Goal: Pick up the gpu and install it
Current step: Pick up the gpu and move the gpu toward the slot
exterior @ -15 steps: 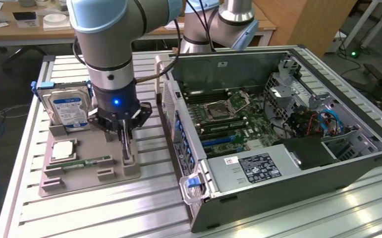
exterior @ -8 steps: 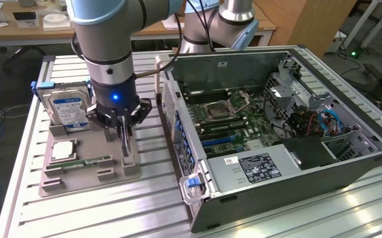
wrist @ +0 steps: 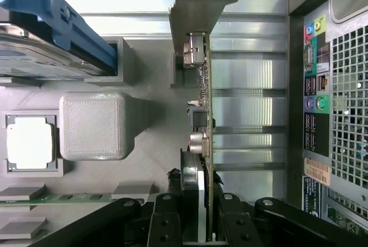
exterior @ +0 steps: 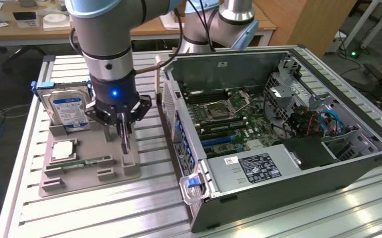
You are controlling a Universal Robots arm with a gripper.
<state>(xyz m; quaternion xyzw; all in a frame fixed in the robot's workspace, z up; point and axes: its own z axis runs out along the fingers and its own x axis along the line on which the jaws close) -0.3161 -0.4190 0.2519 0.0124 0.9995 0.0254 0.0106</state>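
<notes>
One gripper (exterior: pixel 123 128) pinches its two fingers narrowly on the one gpu (exterior: pixel 125 144), which hangs upright just above the one tray (exterior: pixel 78 182) with one hard drive (exterior: pixel 68 110), one CPU (exterior: pixel 64 148) and one RAM stick (exterior: pixel 85 162), beside one open case (exterior: pixel 277 198).

One gpu (exterior: pixel 125 141), one hard drive (exterior: pixel 68 106), one processor chip (exterior: pixel 64 148), seemingly one RAM stick (exterior: pixel 85 162), one tray (exterior: pixel 78 182), one computer case (exterior: pixel 309 188)

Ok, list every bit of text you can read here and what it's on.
None can be read.
Blue and white label on the hard drive: too small.
Black label on the power supply: blurred.
White sticker beside it: too small.
Tan sticker on the case's back panel: blurred.
</notes>
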